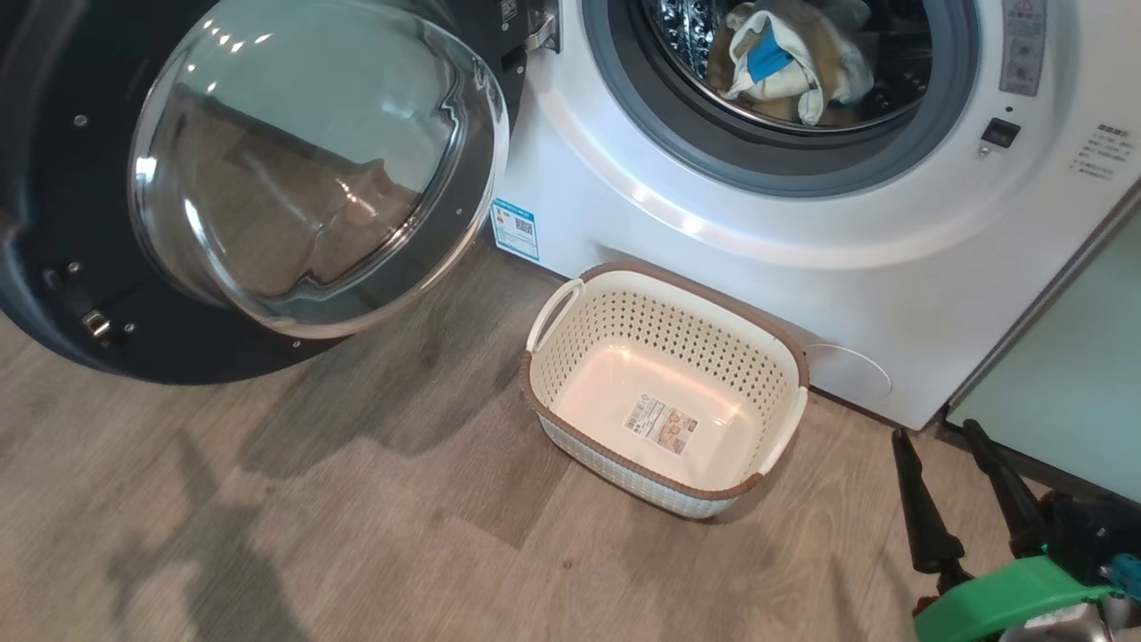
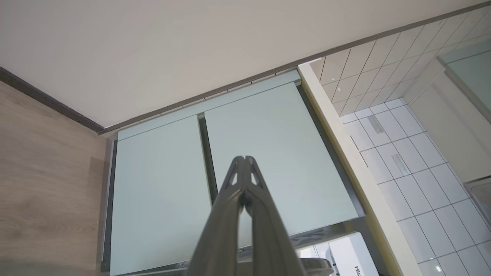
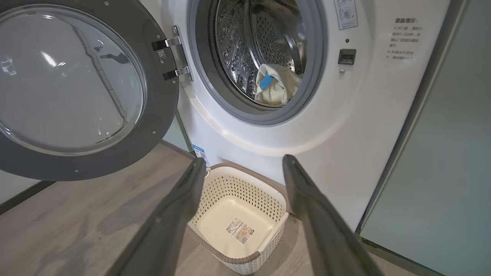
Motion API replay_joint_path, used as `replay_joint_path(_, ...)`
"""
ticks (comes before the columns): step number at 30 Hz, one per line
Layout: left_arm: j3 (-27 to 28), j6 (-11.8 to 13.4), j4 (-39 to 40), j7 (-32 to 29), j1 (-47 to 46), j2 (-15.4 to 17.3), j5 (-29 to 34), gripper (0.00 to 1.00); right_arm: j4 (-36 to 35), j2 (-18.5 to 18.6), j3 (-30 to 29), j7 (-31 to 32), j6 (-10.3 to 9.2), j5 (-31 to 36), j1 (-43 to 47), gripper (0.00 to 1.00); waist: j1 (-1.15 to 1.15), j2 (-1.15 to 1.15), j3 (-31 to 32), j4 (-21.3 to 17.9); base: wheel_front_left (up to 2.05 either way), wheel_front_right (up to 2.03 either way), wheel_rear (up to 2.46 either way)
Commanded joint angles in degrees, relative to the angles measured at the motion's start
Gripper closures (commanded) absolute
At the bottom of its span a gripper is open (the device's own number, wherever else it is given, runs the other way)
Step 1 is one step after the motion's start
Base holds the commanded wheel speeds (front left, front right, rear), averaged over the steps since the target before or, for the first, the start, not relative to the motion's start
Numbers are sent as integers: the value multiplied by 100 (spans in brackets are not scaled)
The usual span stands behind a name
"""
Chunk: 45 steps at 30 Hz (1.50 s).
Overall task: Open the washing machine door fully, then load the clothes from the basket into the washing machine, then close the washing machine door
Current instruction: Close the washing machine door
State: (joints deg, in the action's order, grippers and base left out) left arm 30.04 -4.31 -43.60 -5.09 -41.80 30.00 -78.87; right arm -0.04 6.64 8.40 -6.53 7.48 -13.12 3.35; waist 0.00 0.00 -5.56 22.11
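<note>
Looking down through the head view, I see the washing machine door [image 1: 267, 178] swung wide to the left of the washing machine [image 1: 624, 205]. Its dark inner face and bulging glass bowl are turned toward me. The clothes [image 1: 784, 62] lie bunched low in the steel drum, pale yellow with a blue patch showing. The basket [image 1: 615, 334] stands upright on the wood floor [image 1: 357, 517], just in front of the washer. Its open top faces up, and its long axis runs handle to handle from upper left to lower right, roughly along the machine's front. The label on its floor is in plain sight. My right gripper [image 1: 935, 434] sits at the lower right, beside the basket and near the pale green cabinet [image 1: 1070, 374], with its two dark fingers pointing up and standing apart. In the left wrist view, the left gripper [image 2: 244, 159] has its fingers pressed together, tips touching, and points at pale green cabinet doors [image 2: 161, 184] beside a tiled wall [image 2: 402, 153]. In the right wrist view, the arm is pitched forward and down toward the washer's front. The spread fingers frame the basket between them, with the drum and clothes above and the open door off to the left.
</note>
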Motion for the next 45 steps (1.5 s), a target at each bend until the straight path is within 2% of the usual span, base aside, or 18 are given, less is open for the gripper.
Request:
replay_joint_path(1,83,-65,143,-90,-123,419,-37,100,-229,106,110,20,1,-31,-148,0,0,0,-14,-10,0,0,0)
replay_joint_path(11,-302,-150,-201,-976,2,516,-28,100,-302,164,77,111,1,-19,-180,0,0,0,-152,-43,0,0,0)
replay_joint_path(31,-428,-218,-378,-1379,116,422,-100,100,-334,255,86,192,1,-38,-278,0,0,0,-284,-136,0,0,0)
replay_joint_path(45,-478,-264,-148,-1834,225,307,-282,100,-352,251,71,195,1,-34,-309,0,0,0,-329,-145,0,0,0)
